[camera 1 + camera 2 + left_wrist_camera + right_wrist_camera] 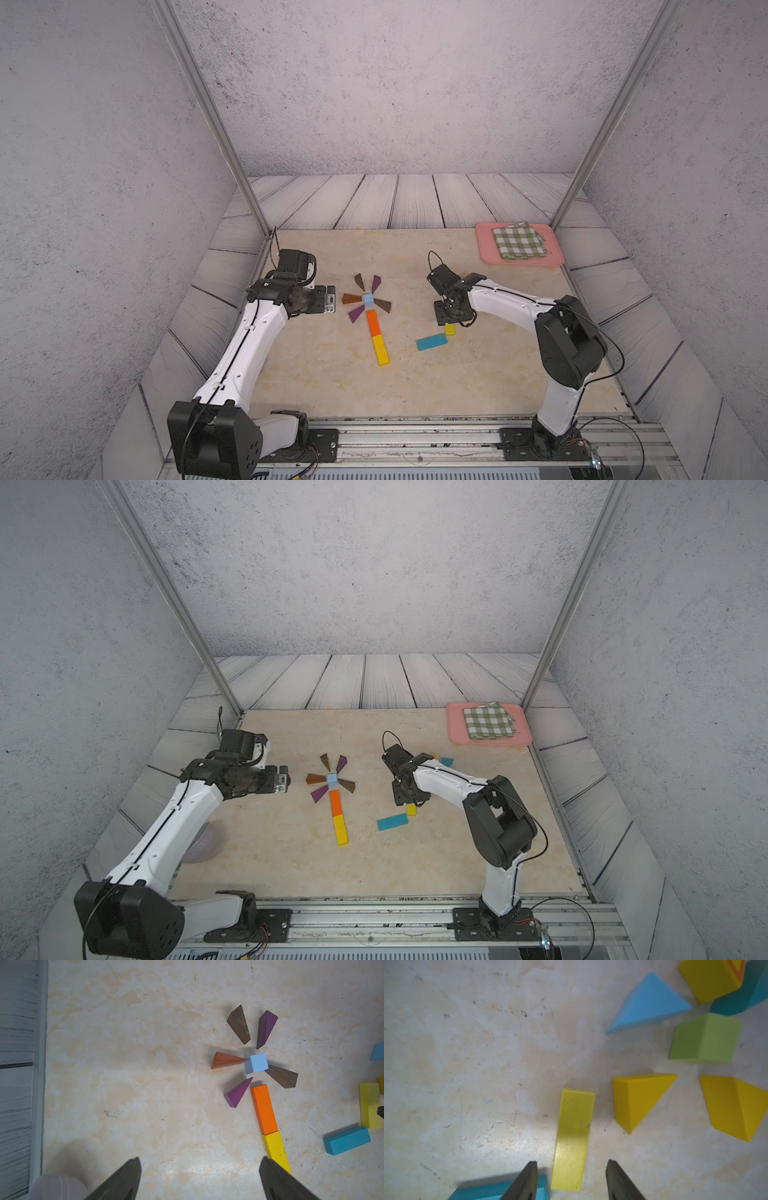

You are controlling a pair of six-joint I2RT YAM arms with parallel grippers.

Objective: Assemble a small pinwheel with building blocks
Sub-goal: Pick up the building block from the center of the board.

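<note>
The building blocks lie on the beige mat. A light-blue cube point(368, 299) point(256, 1063) has brown and purple wedges point(239, 1024) fanned around it. An orange bar point(373, 322) and a yellow bar point(380, 350) run end to end toward the front from it. My left gripper point(200, 1159) hangs open over bare mat, left of the fan. My right gripper point(571, 1162) is open, its fingers either side of a pale yellow bar point(574, 1138) point(449, 330) with gaps showing. A teal bar point(432, 341) lies beside it.
Loose blocks sit past the right gripper: a light-blue triangle point(650, 1003), a green cube point(706, 1039) and yellow triangles point(637, 1101). A pink tray point(486, 249) with a green-checked cloth point(519, 243) stands back right. A lavender bowl point(203, 843) sits under the left arm.
</note>
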